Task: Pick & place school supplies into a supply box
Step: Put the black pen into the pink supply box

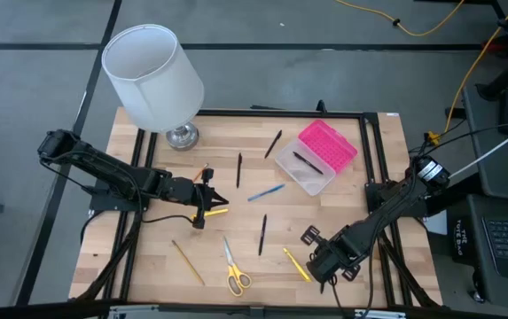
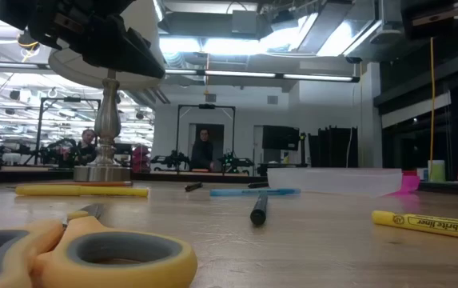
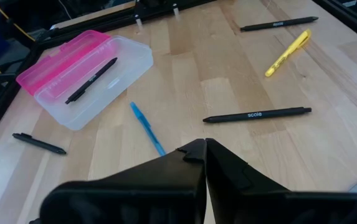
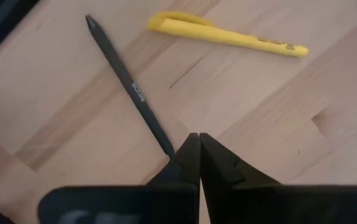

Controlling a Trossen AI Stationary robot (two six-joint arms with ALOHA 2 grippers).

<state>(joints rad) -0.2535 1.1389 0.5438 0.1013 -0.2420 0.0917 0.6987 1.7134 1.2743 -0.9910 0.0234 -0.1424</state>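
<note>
High view: my left gripper [image 1: 221, 203] hangs over the left-middle of the wooden table [image 1: 342, 217], fingers pinched together on nothing. Its tips are well up in the air, near a yellow pen [image 1: 215, 212] only as seen from above. My right gripper [image 1: 312, 237] is low near the front right, also clenched and empty, beside a yellow highlighter [image 1: 296, 264].

The supply box [image 1: 314, 158] lies open toward the back right: clear base, pink lid [image 1: 327, 144] folded back. One black pen [image 1: 307, 161] rests inside the base.

Loose on the boards: the yellow-handled scissors [image 1: 234, 268] at the front centre, a tan pencil [image 1: 187, 262] to their left, a black pen [image 1: 262, 234] between the scissors and my right gripper, a blue pen [image 1: 265, 192] mid-table, two more black pens [image 1: 239, 170] and [image 1: 273, 143] farther back, something orange [image 1: 202, 173] near my left wrist.

Left wrist view: my closed fingertips [image 3: 197, 152] point at the blue pen [image 3: 147, 128], box [image 3: 88, 78] beyond it.

Right wrist view: my shut tips [image 4: 195, 152] touch or overlap the end of a black pen [image 4: 128, 84]; I cannot tell which.

A white-shaded lamp [image 1: 152, 75] stands at the back left corner.
</note>
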